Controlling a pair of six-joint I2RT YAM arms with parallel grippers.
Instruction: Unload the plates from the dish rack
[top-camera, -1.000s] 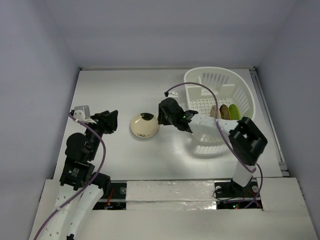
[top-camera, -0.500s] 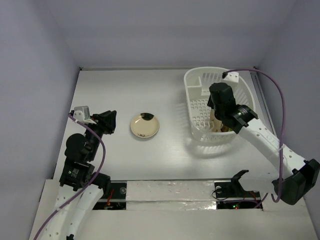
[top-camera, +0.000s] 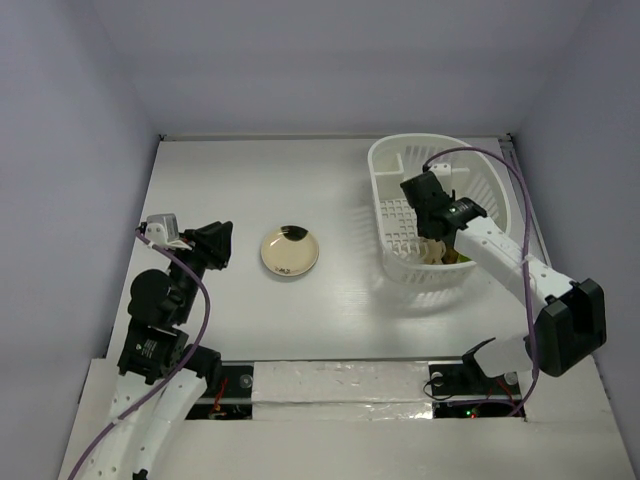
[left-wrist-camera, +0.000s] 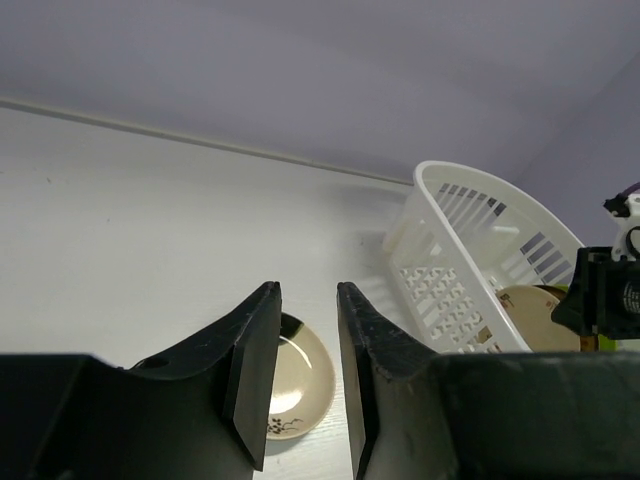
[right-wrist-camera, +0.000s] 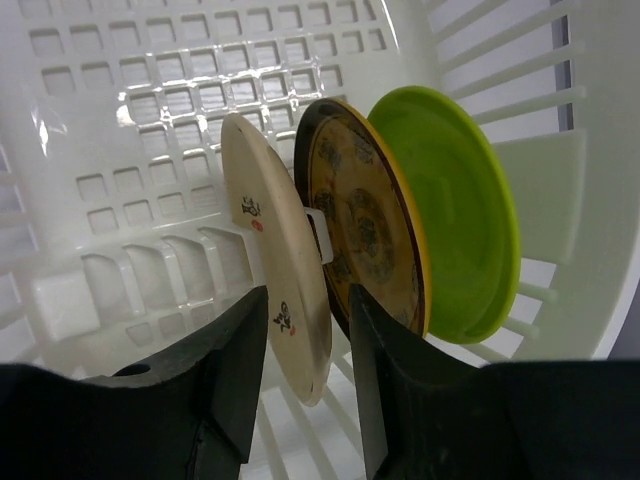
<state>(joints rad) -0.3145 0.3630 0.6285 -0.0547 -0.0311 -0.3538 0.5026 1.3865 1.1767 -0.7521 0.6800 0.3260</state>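
Observation:
The white dish rack stands at the back right. Three plates stand on edge in it: cream, amber patterned and lime green. My right gripper is open inside the rack, one finger on each side of the cream plate's rim. In the top view it hides most of those plates. Another cream plate lies flat on the table. My left gripper is open and empty just left of it, with that plate showing between its fingers. No teal plate shows.
The table ends at grey walls on three sides. The rack sits close to the right wall. The right arm's purple cable loops over the rack.
My right arm swung from beside the table plate over to the rack, then lowered its open jaws around the standing cream plate. The left arm has not moved.

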